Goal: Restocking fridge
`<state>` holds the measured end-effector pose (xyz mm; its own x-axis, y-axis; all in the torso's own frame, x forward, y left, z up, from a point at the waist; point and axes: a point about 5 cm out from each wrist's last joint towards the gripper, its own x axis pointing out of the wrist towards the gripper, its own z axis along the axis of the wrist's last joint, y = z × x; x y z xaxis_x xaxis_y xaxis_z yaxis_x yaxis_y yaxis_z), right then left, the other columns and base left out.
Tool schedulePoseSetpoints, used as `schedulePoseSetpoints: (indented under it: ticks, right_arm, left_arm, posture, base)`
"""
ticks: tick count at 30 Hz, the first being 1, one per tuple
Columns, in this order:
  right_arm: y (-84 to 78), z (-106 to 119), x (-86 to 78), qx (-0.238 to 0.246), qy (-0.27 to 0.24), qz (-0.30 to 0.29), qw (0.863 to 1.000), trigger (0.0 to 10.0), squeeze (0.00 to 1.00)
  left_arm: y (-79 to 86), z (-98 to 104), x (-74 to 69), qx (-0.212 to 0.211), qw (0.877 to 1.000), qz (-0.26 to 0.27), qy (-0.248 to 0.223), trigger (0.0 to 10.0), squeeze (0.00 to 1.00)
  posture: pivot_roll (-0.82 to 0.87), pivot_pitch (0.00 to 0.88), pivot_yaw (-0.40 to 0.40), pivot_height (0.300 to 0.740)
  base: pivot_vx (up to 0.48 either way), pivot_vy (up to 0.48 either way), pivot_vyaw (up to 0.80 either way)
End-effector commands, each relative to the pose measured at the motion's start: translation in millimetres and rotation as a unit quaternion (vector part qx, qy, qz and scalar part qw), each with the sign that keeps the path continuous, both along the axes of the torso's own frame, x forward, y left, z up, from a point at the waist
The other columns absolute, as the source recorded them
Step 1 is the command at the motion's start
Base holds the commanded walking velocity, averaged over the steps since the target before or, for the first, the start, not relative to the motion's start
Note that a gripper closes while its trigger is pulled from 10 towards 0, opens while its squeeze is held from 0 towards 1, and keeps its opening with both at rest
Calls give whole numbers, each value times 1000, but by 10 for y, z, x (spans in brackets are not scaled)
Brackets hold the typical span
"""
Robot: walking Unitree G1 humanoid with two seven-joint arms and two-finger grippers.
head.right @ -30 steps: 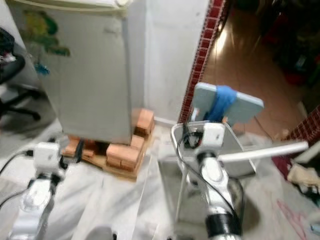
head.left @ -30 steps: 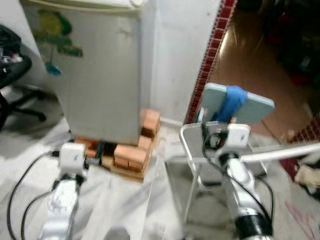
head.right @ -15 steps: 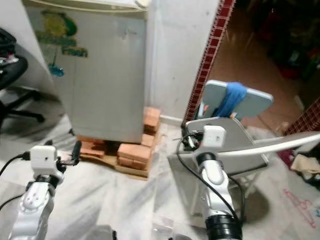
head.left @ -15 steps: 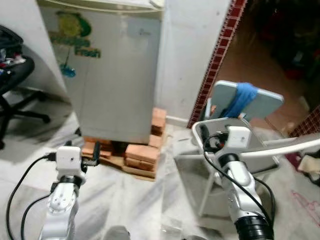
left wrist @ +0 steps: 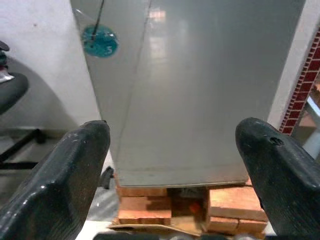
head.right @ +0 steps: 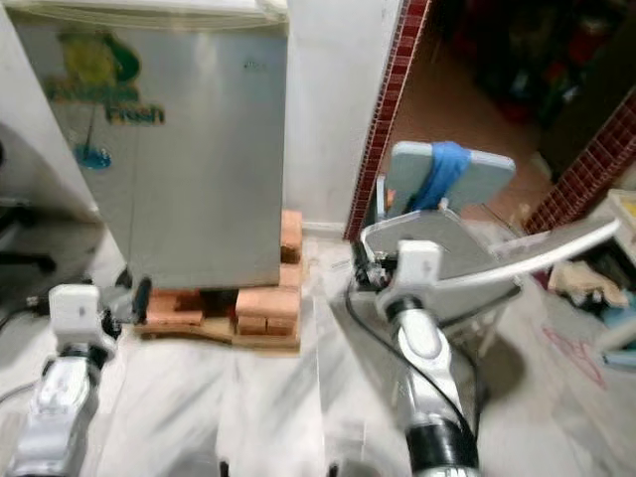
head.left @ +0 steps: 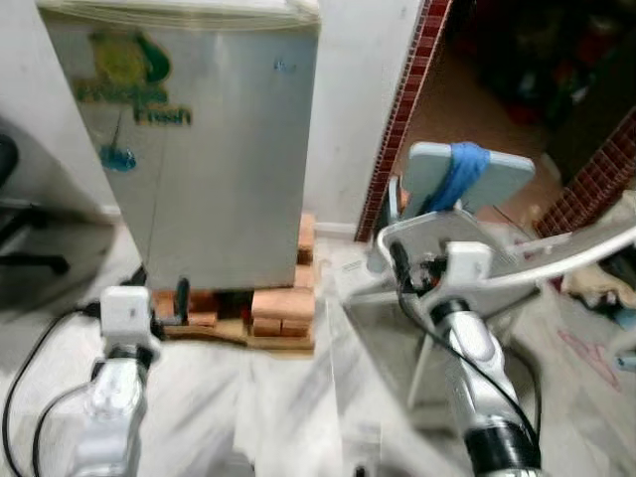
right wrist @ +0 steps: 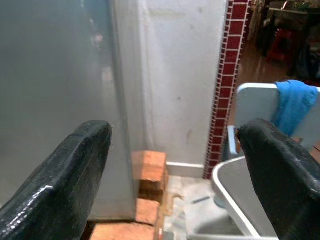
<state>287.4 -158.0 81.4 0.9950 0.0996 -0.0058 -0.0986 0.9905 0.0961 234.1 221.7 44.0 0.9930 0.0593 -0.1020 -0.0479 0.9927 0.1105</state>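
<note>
A small grey fridge [head.left: 214,159] with a green "Fresh" sticker stands ahead with its door closed. It rests on red bricks [head.left: 283,304] laid on a wooden pallet. My left gripper [head.left: 171,303] is held low in front of the fridge's bottom left corner, short of the door. In the left wrist view that gripper [left wrist: 172,125] is open, its fingers [left wrist: 65,180] wide apart and empty, facing the door. My right gripper [head.left: 399,266] is raised beside a grey chair. It is open too [right wrist: 176,125] and holds nothing, facing the fridge's right edge and the white wall.
A grey plastic chair [head.left: 449,237] with a blue cloth [head.left: 455,181] over its back stands just right of the fridge, behind another grey chair under my right arm. A red-tiled pillar [head.left: 402,99] edges a dark doorway behind it. An office chair base [head.left: 25,263] is at far left.
The whole picture has shifted as the camera moved; the fridge now fills more of the upper left. Both arms keep the same raised pose, grippers still open.
</note>
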Motion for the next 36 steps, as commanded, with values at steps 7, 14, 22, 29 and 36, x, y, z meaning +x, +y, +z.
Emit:
schedulePoseSetpoints:
  ticks: [7,14,22,29,36]
  right_arm:
    - [-122,-58,-55,-7,8,-14,1000,10000,0]
    - [-121,-44,-19,-11,5,-14,1000,10000,0]
    - [-104,-47,-13,-13,4,-9,1000,10000,0]
    - [-107,-50,-10,-13,4,-8,1000,10000,0]
    - [-104,-51,-9,-14,3,-9,1000,10000,0]
  left_arm:
    - [-100,-21,7,1,1000,-23,3,10000,0]
    - [-146,-79,-47,-1,999,-32,13,10000,0]
    - [-156,-87,-46,-7,999,-37,11,10000,0]
    - [-158,-88,-45,-7,999,-37,11,10000,0]
    - [-155,-89,-45,-7,999,-37,10,10000,0]
  posture:
    - [79,0,-36,740]
    - [80,0,-31,740]
    - [82,0,-38,740]
    - [82,0,-38,740]
    - [82,0,-38,740]
  base:
    - [0,480,0]
    - [0,480,-413]
    - [0,480,-800]
    - [0,480,-800]
    - [0,480,-800]
